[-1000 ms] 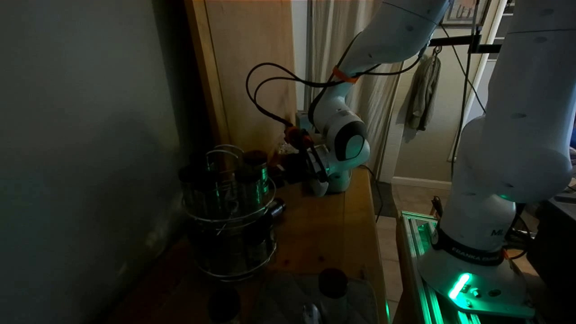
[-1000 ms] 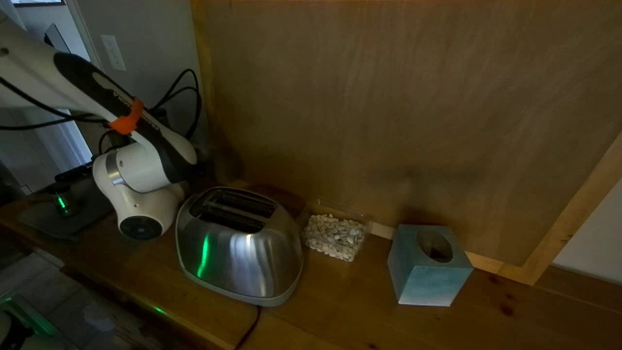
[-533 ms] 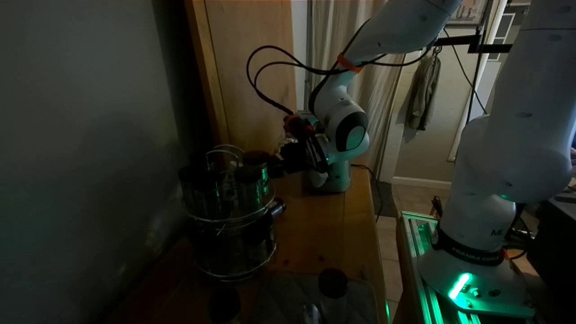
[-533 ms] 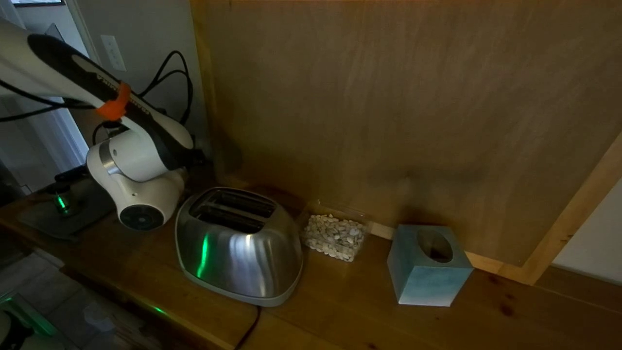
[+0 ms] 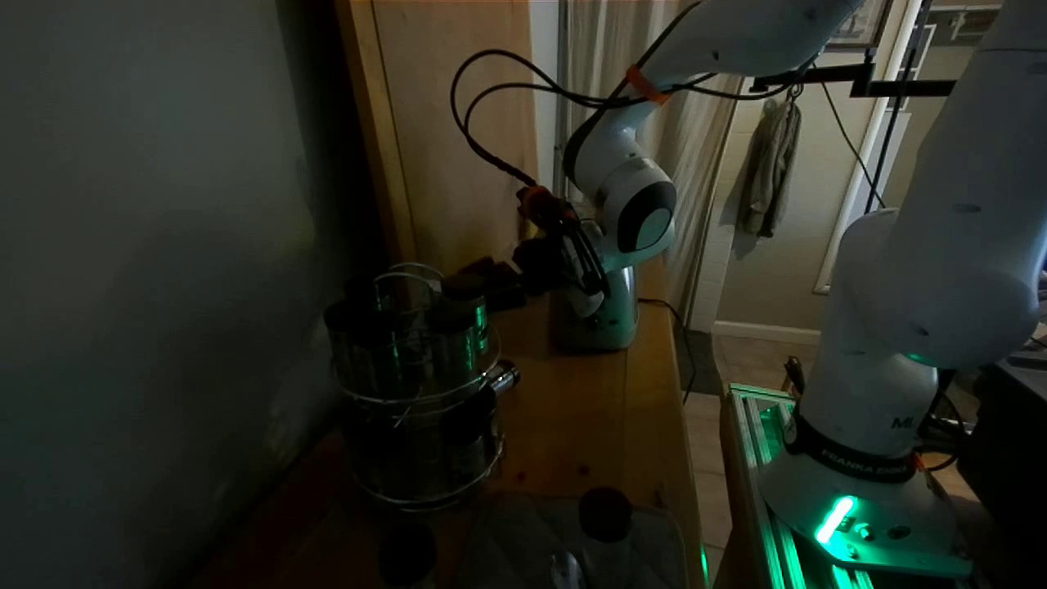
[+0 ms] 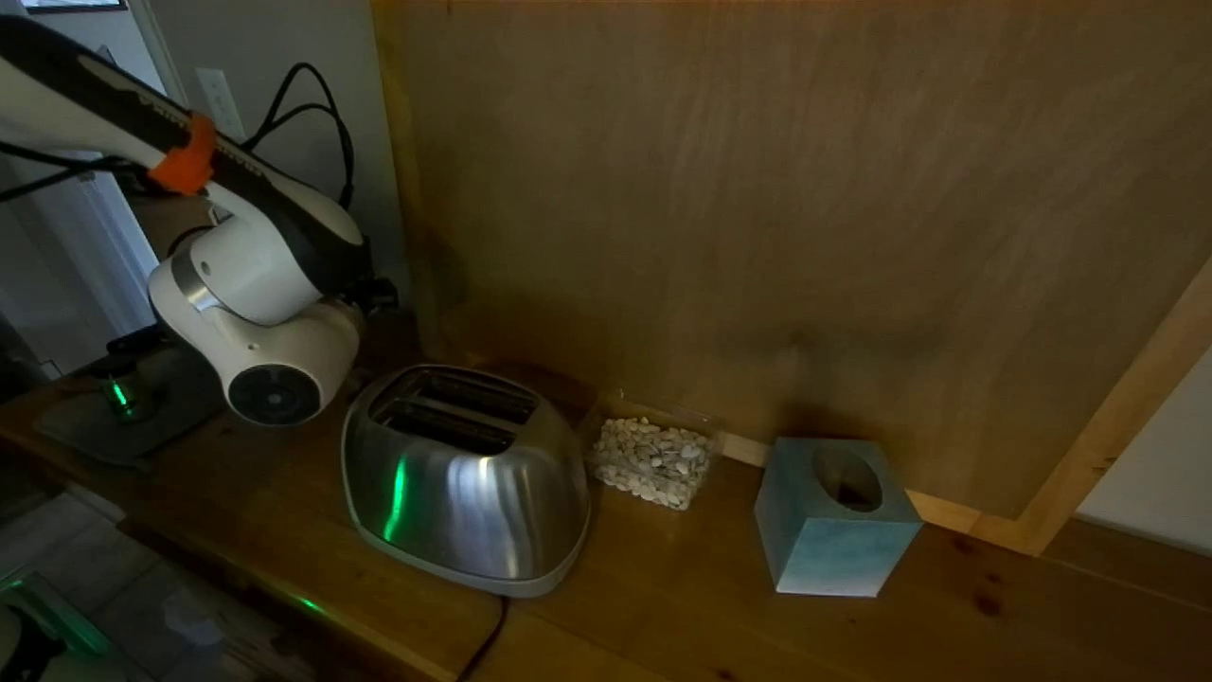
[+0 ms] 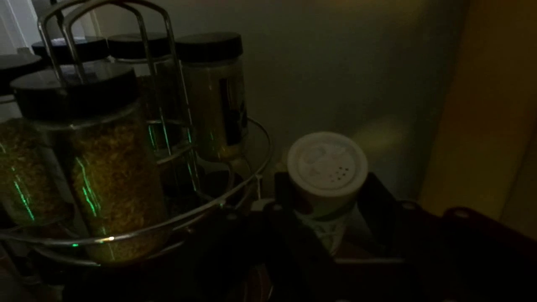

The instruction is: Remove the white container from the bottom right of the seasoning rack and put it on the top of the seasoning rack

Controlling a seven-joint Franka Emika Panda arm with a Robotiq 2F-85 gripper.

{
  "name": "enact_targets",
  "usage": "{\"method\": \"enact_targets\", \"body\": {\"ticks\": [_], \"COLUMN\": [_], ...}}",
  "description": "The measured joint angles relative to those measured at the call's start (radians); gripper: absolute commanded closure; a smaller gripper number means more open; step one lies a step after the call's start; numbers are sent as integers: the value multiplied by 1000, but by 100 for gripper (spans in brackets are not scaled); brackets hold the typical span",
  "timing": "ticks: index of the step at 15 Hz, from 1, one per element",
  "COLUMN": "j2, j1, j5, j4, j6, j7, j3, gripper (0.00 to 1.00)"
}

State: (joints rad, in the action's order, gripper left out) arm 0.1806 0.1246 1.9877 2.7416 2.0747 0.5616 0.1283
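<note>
The white container, with a round white lid with small holes, is between the two black fingers of my gripper in the wrist view. Both fingers touch its sides just below the lid. The seasoning rack stands to its left, its upper tier holding black-lidded jars. In an exterior view my gripper is beside the top of the seasoning rack, at jar-lid height. The container is mostly hidden there. In the view with the toaster, the arm hides the fingers and the rack.
A silver toaster, a clear box of pebbles and a blue tissue box stand on the wooden counter. A jar sticks out sideways from the rack. Another jar stands on a grey mat. A wall is behind the rack.
The arm and gripper have risen steadily in both exterior views. The gripper has gone from beside the upper tier jars to about their lid height. The rack has not moved.
</note>
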Motion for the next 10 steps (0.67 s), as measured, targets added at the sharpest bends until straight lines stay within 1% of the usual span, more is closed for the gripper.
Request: {"method": "enact_targets", "body": {"ticks": [5,10], "j2": [76,170], "j1": [0,3], "j5": [-103,-240], "j4": [0,0], "j6": [65,98], "j7": [48,143], "j3": [-4,-11], "gripper": [81,81]}}
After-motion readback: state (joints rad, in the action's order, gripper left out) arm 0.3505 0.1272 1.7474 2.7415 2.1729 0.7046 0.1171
